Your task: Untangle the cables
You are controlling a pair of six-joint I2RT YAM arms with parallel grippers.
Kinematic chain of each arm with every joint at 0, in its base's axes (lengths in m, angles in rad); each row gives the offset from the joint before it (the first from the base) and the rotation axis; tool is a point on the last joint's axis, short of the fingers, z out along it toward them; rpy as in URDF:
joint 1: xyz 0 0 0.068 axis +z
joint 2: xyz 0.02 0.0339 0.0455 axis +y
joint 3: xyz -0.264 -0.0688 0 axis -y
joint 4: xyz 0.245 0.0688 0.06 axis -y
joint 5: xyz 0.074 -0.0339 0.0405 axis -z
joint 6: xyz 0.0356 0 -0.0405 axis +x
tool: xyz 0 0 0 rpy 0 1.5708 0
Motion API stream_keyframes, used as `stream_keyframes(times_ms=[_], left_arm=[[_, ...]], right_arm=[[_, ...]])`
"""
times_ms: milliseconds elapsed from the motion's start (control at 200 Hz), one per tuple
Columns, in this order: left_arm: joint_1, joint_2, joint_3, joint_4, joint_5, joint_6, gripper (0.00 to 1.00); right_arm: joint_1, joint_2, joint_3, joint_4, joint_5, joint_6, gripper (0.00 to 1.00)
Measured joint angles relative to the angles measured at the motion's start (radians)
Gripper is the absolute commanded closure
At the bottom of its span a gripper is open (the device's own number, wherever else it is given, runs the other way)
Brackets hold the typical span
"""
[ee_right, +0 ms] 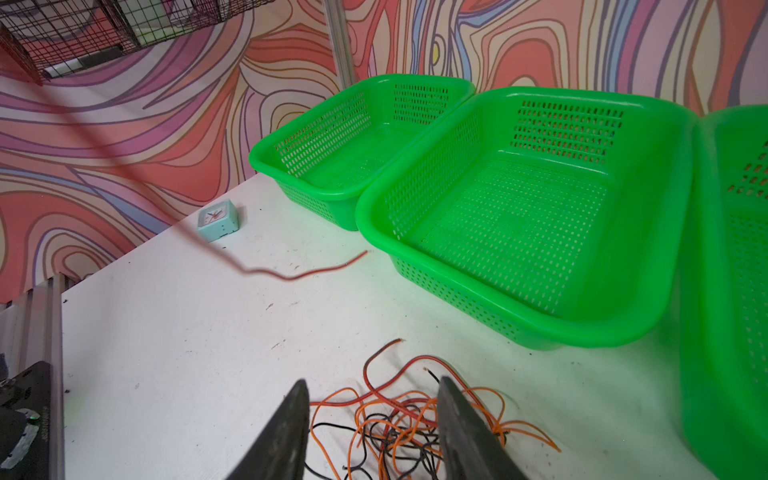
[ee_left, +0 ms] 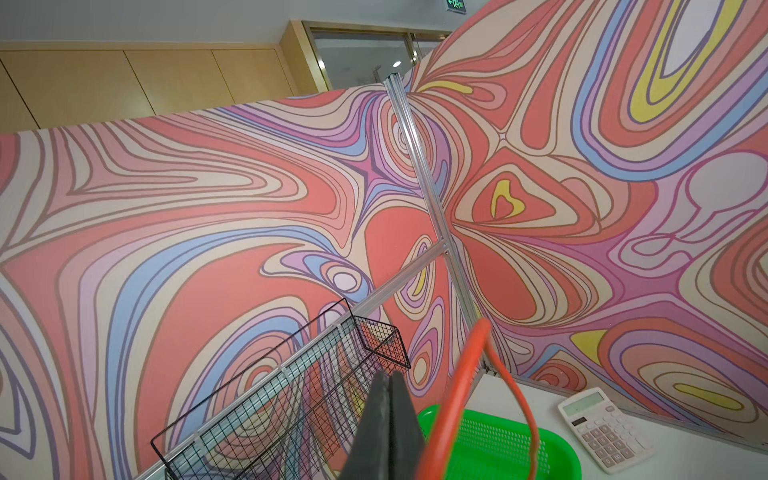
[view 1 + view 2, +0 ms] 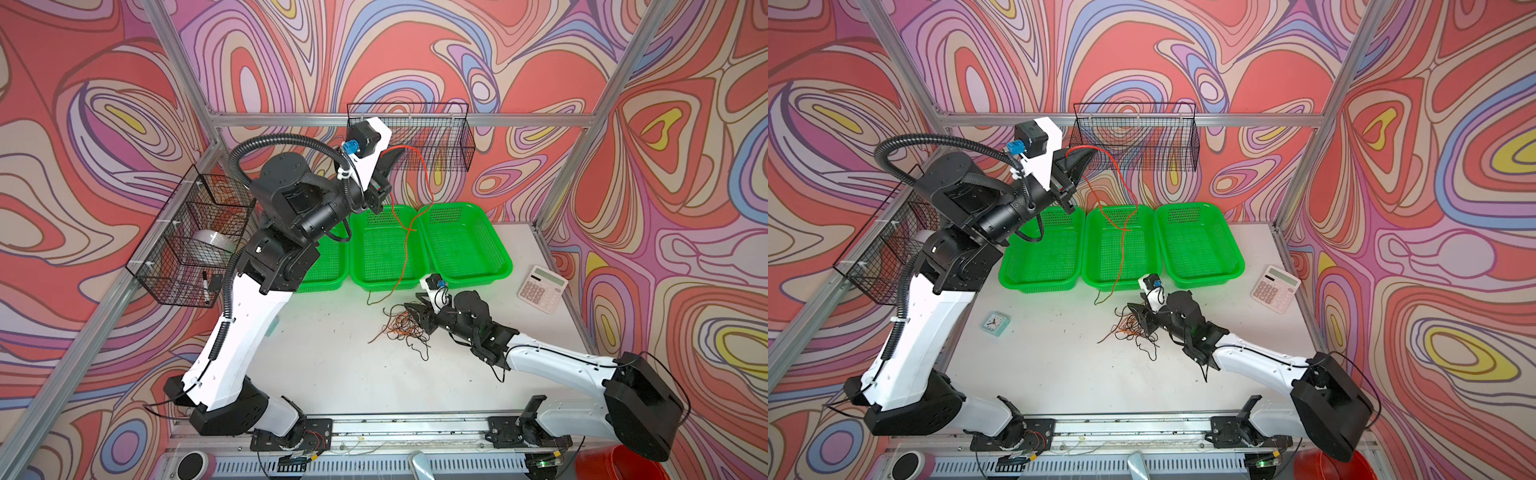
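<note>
My left gripper (image 3: 395, 156) (image 3: 1086, 156) is raised high near the back wall. Its fingers (image 2: 388, 376) are pressed together on a red cable (image 3: 424, 166) (image 2: 469, 374). That cable (image 3: 1121, 249) loops out, hangs down over the middle green basket (image 3: 386, 284), and its loose end reaches the table. The other cables, orange, dark red and black, lie in a tangle (image 3: 401, 328) (image 3: 1129, 330) (image 1: 395, 419) on the white table. Low over that tangle's right side, my right gripper (image 3: 413, 303) (image 3: 1136, 307) (image 1: 372, 381) stands open, with strands showing between its fingers.
Three green baskets stand in a row at the back, left (image 3: 1038, 286) to right (image 3: 498, 266). A calculator (image 3: 542, 289) lies at the right edge and a small clock (image 3: 995, 323) at the left. Black wire baskets hang on the back wall (image 3: 457, 137) and left wall (image 3: 174, 257).
</note>
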Motion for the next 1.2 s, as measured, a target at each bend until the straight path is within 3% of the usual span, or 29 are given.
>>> stream_keyframes(times_ms=[180, 365, 551, 646, 731, 781, 1197], left_arm=[[0.0, 0.023, 0.004, -0.005, 0.002, 0.0, 1.0], [0.0, 0.047, 0.006, -0.019, -0.002, 0.003, 1.0], [0.0, 0.103, 0.091, -0.027, -0.012, 0.025, 1.0], [0.0, 0.148, 0.17, -0.033, -0.025, 0.052, 1.0], [0.01, 0.194, 0.248, -0.032, -0.031, 0.075, 1.0], [0.023, 0.217, 0.285, -0.029, -0.032, 0.082, 1.0], [0.171, 0.474, 0.478, 0.111, -0.035, 0.081, 1.0]], right_arm=[[0.0, 0.131, 0.211, 0.033, -0.075, -0.04, 0.5], [0.0, 0.161, 0.24, 0.084, -0.111, -0.027, 0.5], [-0.033, 0.159, 0.306, -0.036, 0.02, 0.002, 0.48], [-0.076, 0.138, 0.317, -0.114, 0.098, 0.026, 0.39], [-0.1, 0.107, 0.317, -0.19, 0.17, 0.039, 0.25], [-0.106, 0.091, 0.317, -0.225, 0.199, 0.043, 0.23], [-0.147, -0.045, 0.275, -0.472, 0.348, 0.048, 0.2]])
